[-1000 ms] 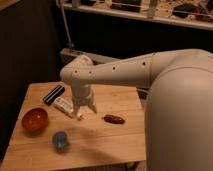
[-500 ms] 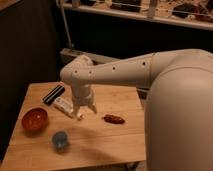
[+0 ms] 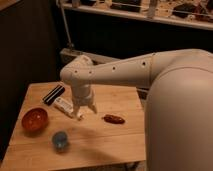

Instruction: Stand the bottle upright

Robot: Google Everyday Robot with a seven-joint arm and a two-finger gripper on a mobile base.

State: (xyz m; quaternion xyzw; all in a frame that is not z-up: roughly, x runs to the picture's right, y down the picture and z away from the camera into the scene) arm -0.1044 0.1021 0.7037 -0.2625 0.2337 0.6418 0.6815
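I had the pincer (image 3: 86,111) left of centre frame, its two prongs apart, well above the bench (image 3: 115,140). The bottle (image 3: 64,106) lay on its side just left of it.

Dim room, warm light pooled on the counter (image 3: 115,142), dark all round.
Light comes from above and the near side. The white arm (image 3: 120,72) is bright on top and shaded underneath, and its big shell at right looks dull beige. The gripper (image 3: 86,109), jaws apart, hangs well above the counter by the bottle (image 3: 64,105) cap end, half in the arm's shade. The red bowl (image 3: 34,120) shows a dull sheen. The shelf (image 3: 130,12) up top catches light, and the wall below it is near black.
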